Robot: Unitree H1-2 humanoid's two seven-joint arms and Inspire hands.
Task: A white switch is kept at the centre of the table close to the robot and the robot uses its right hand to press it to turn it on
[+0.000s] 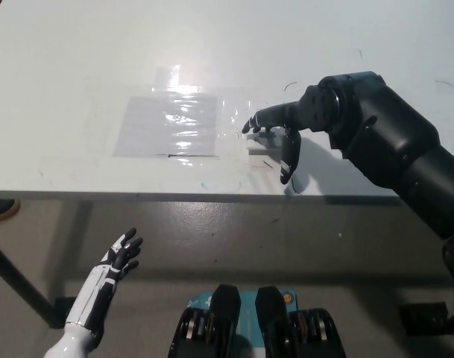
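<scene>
Head view is showing me looking steeply down over the near edge of the white table (77, 60), and I am going from left to right. At the lower left my white left hand (116, 257) is hanging below the table edge, out over the floor, resting with its fingers spread apart and gripping nothing. Up on the table, left of centre, a clear taped-down plastic sheet (171, 123) is lying flat and catching a bright glare along its middle. Just right of that sheet, near the table's front edge, the white switch (261, 139) is sitting, and I am seeing only a small pale part of it because my hand is covering most of it. My black right hand (275, 134) is reaching in from the right and hovering right over the switch, with one finger stretched out to the left past it and the others hanging down toward the table; it is grasping nothing, fingers apart. I cannot tell whether it is actually touching the switch. Behind it my black right arm (383, 142) is stretching away toward the right edge
</scene>
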